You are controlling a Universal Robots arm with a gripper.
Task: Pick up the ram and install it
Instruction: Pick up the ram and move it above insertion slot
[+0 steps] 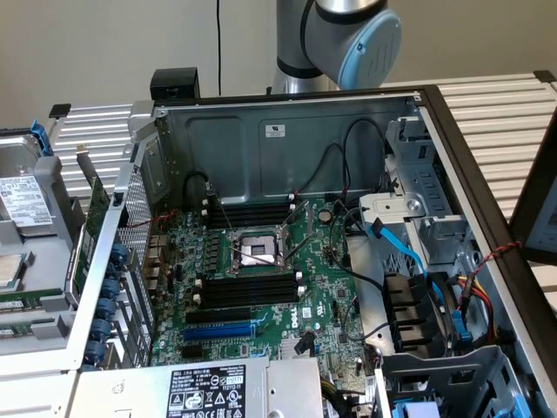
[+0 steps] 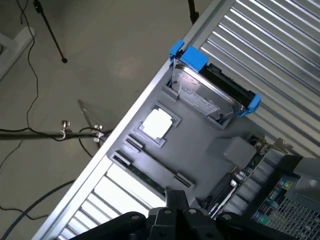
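Observation:
The ram [image 2: 146, 175] is a long thin dark-green stick standing on edge in a holder on the grey tray [image 2: 200, 135]. My gripper [image 2: 176, 196] hovers high above the tray, its black fingers pressed together and shut on nothing. In the exterior view the open computer case [image 1: 287, 131] shows the motherboard [image 1: 322, 300] with black memory slots above [image 1: 248, 213] and below [image 1: 248, 289] the CPU socket [image 1: 258, 251].
The grey tray also carries a hard drive [image 2: 207, 95] in a blue bracket and a square chip [image 2: 158, 123]. A green expansion card [image 1: 96, 218] stands beside the case's left wall. Cables [image 1: 409, 252] and drive bays crowd the case on the exterior view's right. The arm's joint [image 1: 348, 35] stands behind the case.

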